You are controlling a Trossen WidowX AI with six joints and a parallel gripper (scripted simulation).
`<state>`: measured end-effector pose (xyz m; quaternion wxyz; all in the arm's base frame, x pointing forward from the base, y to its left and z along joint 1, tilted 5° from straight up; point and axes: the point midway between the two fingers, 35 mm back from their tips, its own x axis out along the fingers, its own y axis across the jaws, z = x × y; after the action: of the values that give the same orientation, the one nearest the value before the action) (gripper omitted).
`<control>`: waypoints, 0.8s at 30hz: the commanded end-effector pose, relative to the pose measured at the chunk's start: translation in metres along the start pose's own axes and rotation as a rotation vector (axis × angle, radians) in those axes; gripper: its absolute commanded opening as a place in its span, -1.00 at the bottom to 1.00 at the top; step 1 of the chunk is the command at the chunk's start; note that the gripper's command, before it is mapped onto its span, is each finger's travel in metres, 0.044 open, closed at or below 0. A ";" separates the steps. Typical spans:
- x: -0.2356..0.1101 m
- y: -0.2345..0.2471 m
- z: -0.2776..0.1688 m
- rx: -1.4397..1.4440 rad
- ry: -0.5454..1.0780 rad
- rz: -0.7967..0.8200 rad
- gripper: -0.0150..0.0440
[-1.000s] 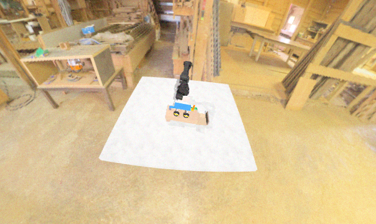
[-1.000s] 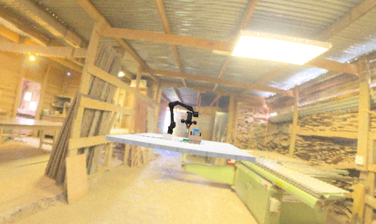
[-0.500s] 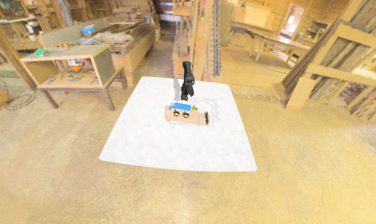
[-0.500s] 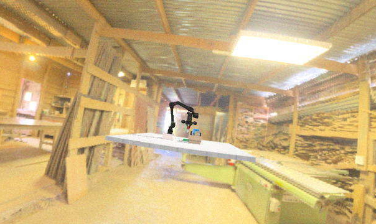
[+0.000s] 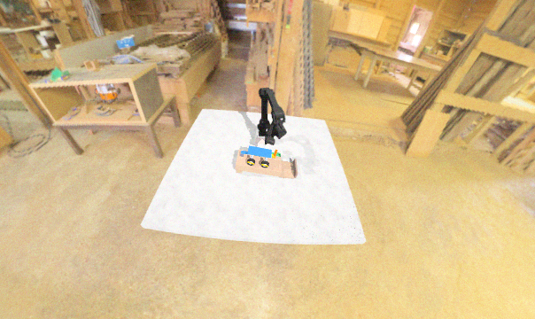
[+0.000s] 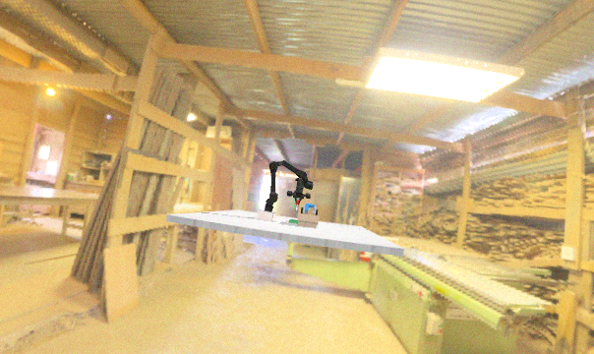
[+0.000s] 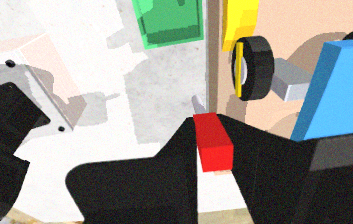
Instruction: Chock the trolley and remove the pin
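Note:
My gripper (image 7: 203,122) (image 5: 269,141) is shut on the stop pin (image 7: 213,143) (image 6: 297,201), gripping its red head, with the grey shaft pointing away from me. The pin hangs free in the air beside the ramp (image 7: 297,20) (image 5: 267,169), above the white table. The blue trolley (image 7: 344,90) (image 5: 260,151) (image 6: 310,206) stands on the ramp. The yellow chock (image 7: 241,22) sits against its black wheel (image 7: 253,67); its orange handle (image 5: 275,153) shows in the top view. The green tray (image 7: 169,22) (image 6: 292,222) lies on the table ahead of the pin, beside the ramp.
The white table top (image 5: 205,199) (image 6: 326,236) (image 7: 77,30) carries the ramp, the tray and the arm's base plate (image 7: 42,65). Around it stand a workshop's benches, shelves and timber stacks, all well away.

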<state>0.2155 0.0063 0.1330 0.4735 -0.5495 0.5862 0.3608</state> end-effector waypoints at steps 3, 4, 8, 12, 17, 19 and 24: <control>-0.004 0.001 0.024 0.001 0.002 0.002 -0.49; -0.004 0.001 0.027 0.001 0.002 0.002 -0.49; -0.007 0.001 0.042 0.001 0.000 0.002 -0.49; -0.009 0.001 0.057 0.001 -0.001 0.002 -0.49; -0.011 0.002 0.068 0.001 -0.001 0.003 -0.49; -0.011 0.002 0.068 0.001 -0.001 0.003 -0.49; -0.011 0.002 0.068 -0.067 -0.015 -0.002 -0.49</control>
<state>0.2232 0.0717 0.1239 0.4695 -0.5533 0.5820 0.3671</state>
